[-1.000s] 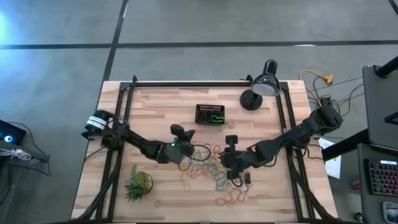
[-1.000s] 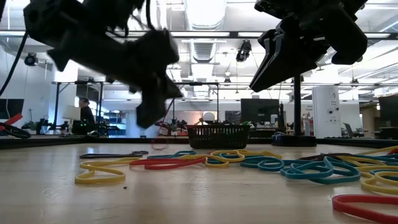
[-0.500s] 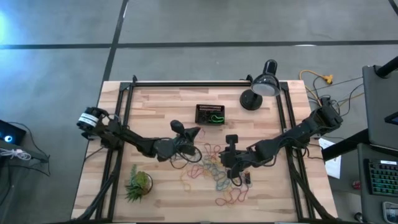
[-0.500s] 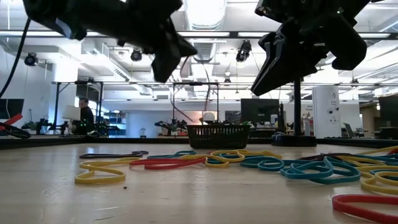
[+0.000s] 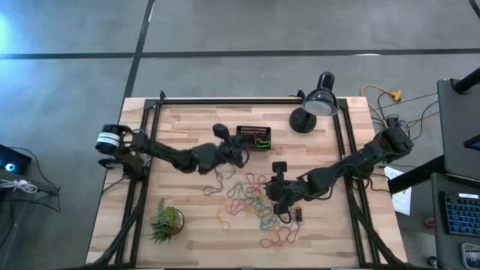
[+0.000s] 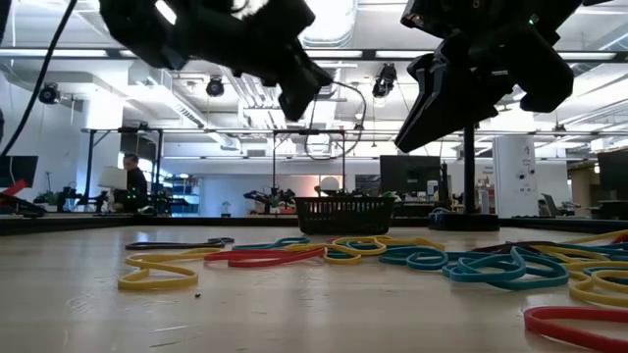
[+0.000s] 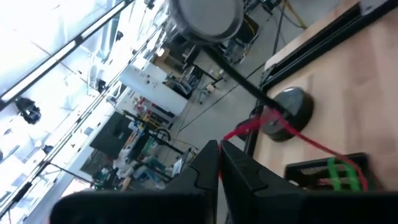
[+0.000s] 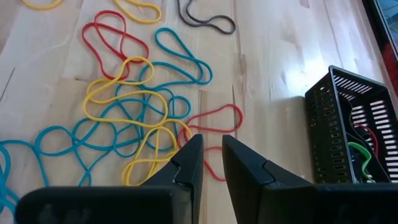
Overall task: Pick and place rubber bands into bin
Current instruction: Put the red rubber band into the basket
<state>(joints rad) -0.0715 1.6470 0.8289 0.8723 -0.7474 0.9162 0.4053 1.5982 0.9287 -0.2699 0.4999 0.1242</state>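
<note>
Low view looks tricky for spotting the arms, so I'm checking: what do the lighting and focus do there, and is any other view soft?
Low view: bright ceiling lights backlight both arms into dark silhouettes, left claw and right claw; the nearest red rubber band is out of focus. Left wrist view: soft throughout, with a washed-out bright background behind the lamp.

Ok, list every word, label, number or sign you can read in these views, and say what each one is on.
No text is readable in any view.
The bin, the desk lamp and the table show no lettering.
Screens and signs in the room behind, seen in the low view, are too small and blurred to read.
</note>
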